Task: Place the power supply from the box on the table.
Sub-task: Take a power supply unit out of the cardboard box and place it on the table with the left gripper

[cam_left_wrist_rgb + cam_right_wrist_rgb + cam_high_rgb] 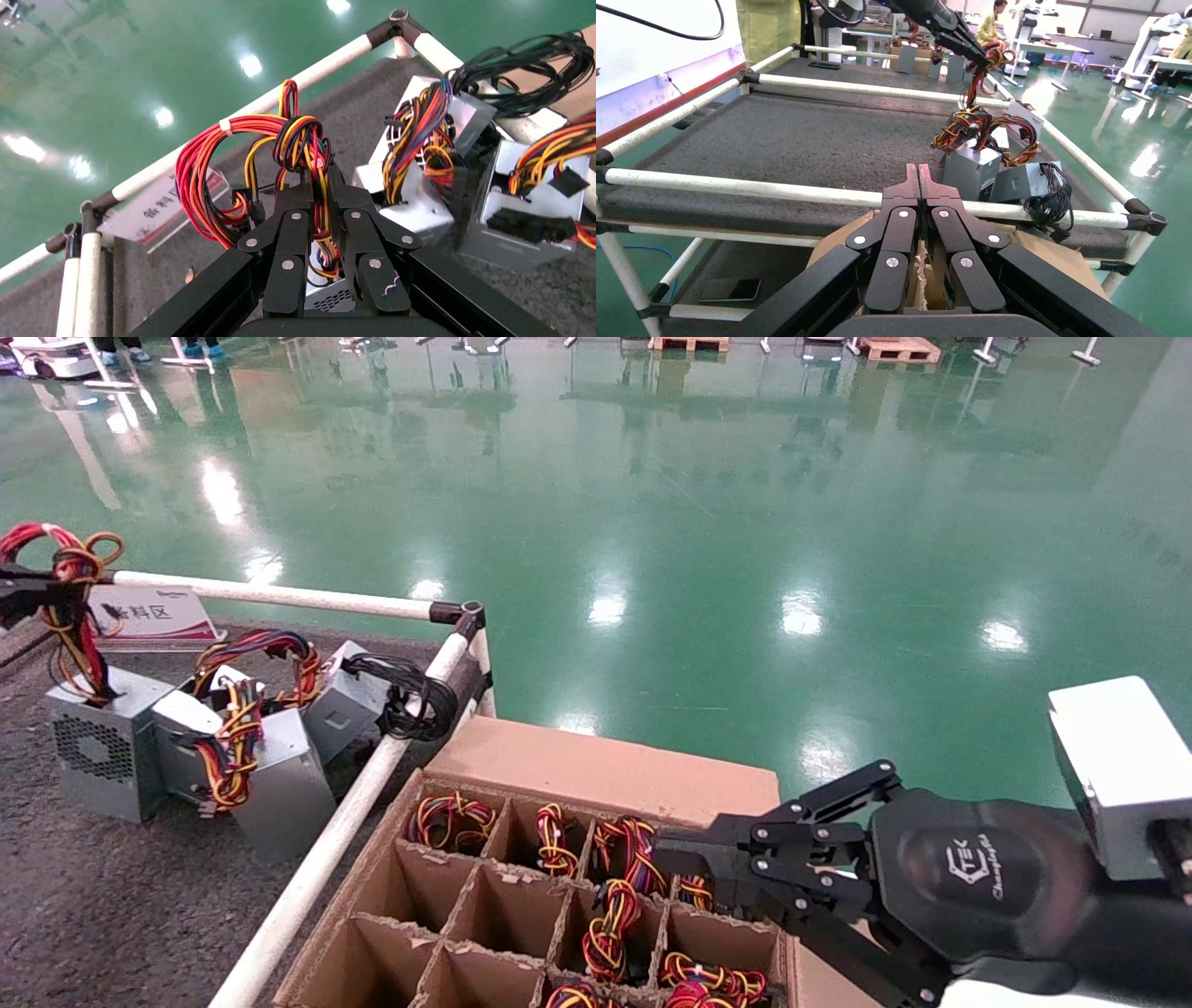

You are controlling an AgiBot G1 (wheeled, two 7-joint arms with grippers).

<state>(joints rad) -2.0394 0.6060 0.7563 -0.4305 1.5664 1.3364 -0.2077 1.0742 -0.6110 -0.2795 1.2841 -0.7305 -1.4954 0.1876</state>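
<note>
The power supply (91, 749), a grey block with a honeycomb vent, stands on the dark grey table (112, 915) at the far left. Its red, yellow and orange wire loop (67, 570) rises to my left gripper (37, 587), which is shut on the bundle (303, 144). The grey casing (330, 298) shows just below the fingers (292, 239). My right gripper (666, 857) hovers over the back right cells of the brown box (605, 770), shut with nothing held; its fingertips (918, 173) meet above the carton (1053, 254).
Three more grey units (279, 784) (346, 702) lie beside the power supply, one with a coiled black cable (410, 702) draped on the white rail (326, 845). Several box cells hold wire bundles (610, 919). A sign (154, 612) leans at the table's back rail.
</note>
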